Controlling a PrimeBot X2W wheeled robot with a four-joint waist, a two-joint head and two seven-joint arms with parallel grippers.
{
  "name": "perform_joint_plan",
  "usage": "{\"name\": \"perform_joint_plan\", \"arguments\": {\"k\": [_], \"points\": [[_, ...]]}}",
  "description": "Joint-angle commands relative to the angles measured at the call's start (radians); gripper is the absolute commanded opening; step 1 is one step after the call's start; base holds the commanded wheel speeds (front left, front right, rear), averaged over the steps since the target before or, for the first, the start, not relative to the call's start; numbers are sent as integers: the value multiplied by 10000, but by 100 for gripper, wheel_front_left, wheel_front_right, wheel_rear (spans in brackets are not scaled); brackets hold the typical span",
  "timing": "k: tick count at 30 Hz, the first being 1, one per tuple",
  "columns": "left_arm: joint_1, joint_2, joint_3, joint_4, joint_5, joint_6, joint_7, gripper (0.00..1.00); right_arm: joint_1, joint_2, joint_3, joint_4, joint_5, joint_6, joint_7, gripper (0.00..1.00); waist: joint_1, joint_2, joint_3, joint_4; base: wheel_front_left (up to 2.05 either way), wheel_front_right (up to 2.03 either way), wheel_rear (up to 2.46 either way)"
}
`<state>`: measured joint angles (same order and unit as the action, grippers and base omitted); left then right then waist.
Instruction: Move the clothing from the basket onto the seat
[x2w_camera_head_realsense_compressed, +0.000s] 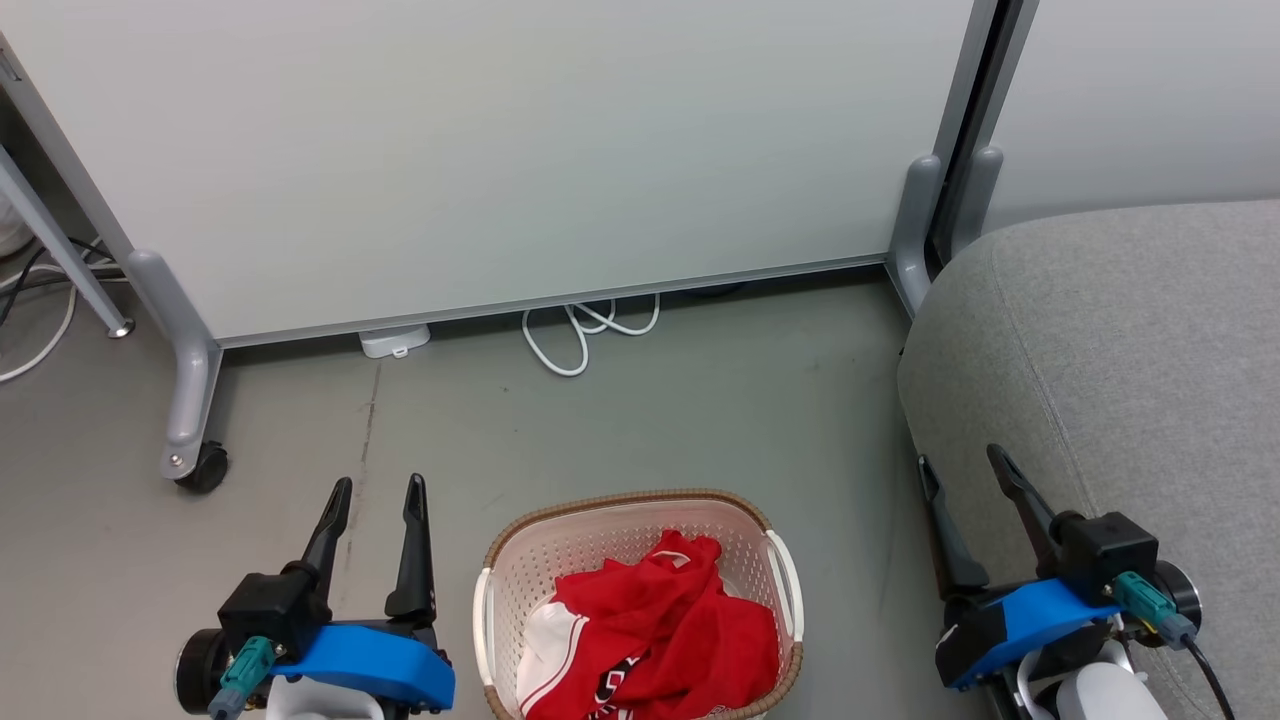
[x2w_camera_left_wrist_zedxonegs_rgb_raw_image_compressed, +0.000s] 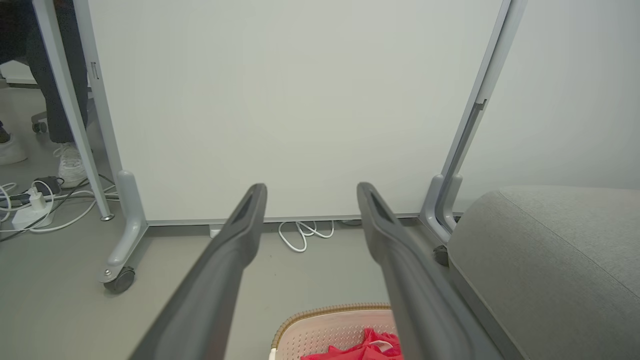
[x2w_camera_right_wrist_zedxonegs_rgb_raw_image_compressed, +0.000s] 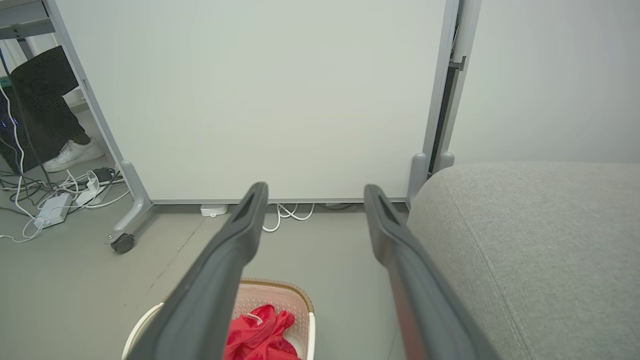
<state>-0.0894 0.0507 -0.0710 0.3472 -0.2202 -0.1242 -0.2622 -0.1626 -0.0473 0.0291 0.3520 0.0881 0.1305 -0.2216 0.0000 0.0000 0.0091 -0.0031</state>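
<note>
Left claw (x2w_camera_head_realsense_compressed: 379, 482) hangs wide open and empty over the floor, fingers pointing far. Just right of it and a bit nearer sits the basket (x2w_camera_head_realsense_compressed: 640, 497), with the clothing (x2w_camera_head_realsense_compressed: 660, 620) all bunched inside, none of it out yet. The heap's crumpled, so no real heading. White panel sits near-left and a red fold pokes up at the far side, so I'd call its long axis roughly near-left to far-right. Right claw (x2w_camera_head_realsense_compressed: 959, 456), also open with nothing in it, is farther from the basket, right by the seat (x2w_camera_head_realsense_compressed: 1130, 350) edge. Left arm looks closer for the grab.

Grey floor (x2w_camera_head_realsense_compressed: 700, 420) — basket (x2w_camera_head_realsense_compressed: 640, 497), white cable (x2w_camera_head_realsense_compressed: 585, 345) on it.
</note>
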Motion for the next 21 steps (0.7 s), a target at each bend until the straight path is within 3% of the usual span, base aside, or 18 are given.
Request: {"name": "perform_joint_plan", "arguments": {"k": [1, 12, 21], "points": [[-134, 2, 30, 15, 16, -46, -41, 100, -113, -56, -10, -17, -60, 4, -30, 100, 0, 0, 8, 4, 0, 0, 0], [-176, -1, 31, 42, 34, -63, -35, 100, -173, -55, 48, 21, 66, 4, -19, 100, 0, 0, 122, -34, 0, 0, 0], [-347, 20, 74, 91, 65, -67, -35, 100, -451, -51, 298, -119, 150, 4, -55, 100, 0, 0, 794, -455, 0, 0, 0]]}}
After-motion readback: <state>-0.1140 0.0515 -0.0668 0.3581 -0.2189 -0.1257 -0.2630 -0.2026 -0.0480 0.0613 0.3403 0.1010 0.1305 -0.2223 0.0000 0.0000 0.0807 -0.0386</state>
